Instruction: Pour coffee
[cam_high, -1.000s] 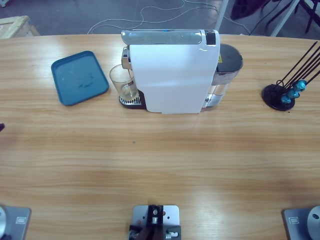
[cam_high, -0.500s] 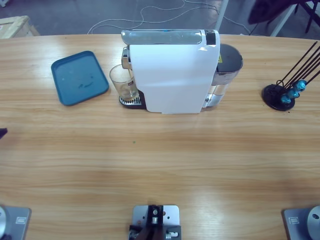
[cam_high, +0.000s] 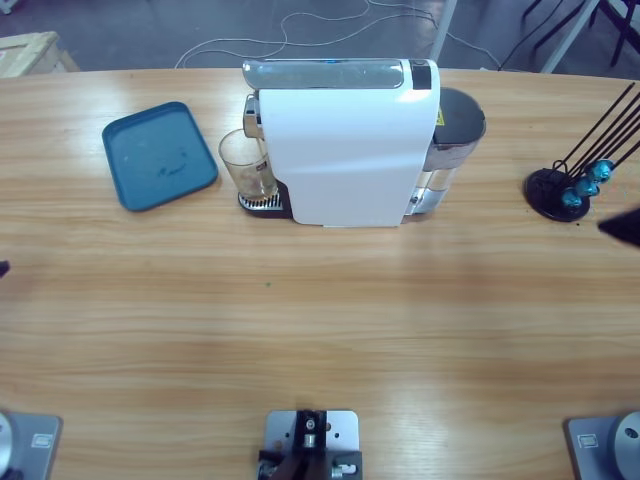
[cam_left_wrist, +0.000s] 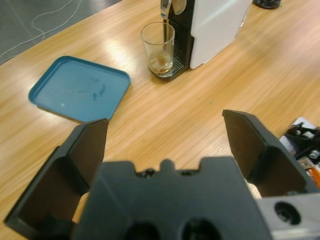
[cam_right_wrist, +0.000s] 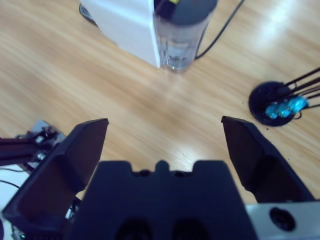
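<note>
Coffee (cam_left_wrist: 160, 62): shallow brown layer in the bottom of the clear glass (cam_high: 244, 165), which stands on the drip grille under the spout of the white coffee machine (cam_high: 345, 150). Left pincer (cam_left_wrist: 165, 145) jaws spread wide, nothing between them, above bare wooden surface (cam_high: 320, 320), well apart from the glass. Right pincer (cam_right_wrist: 165, 145) likewise spread and empty. Blue tray (cam_high: 158, 156) lies left of the glass. Black capsule rack (cam_high: 562, 192) with blue capsules stands right of the machine.
</note>
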